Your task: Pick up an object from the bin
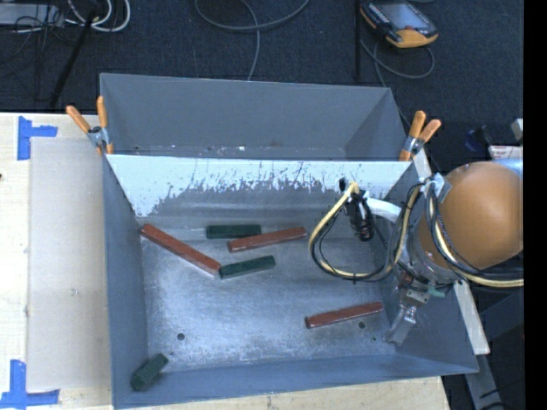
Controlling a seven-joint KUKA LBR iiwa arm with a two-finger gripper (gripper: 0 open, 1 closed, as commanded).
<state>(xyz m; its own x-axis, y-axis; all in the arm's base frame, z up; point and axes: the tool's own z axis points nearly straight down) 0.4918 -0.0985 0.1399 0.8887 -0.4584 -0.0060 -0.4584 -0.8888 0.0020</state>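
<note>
My gripper (402, 325) hangs low at the bin's right side, close to the right wall. Just to its left a red-brown flat bar (344, 316) lies on the bin floor, its right end a short way from the gripper. Nothing is seen held in the gripper.
Toward the back left lie a second red-brown bar (266, 240), a longer slanted red-brown bar (179, 248) and two dark green bars (232, 231) (247, 267). A small dark green piece (149, 371) sits in the front left corner. The arm's yellow and black cables loop over the bin's right middle.
</note>
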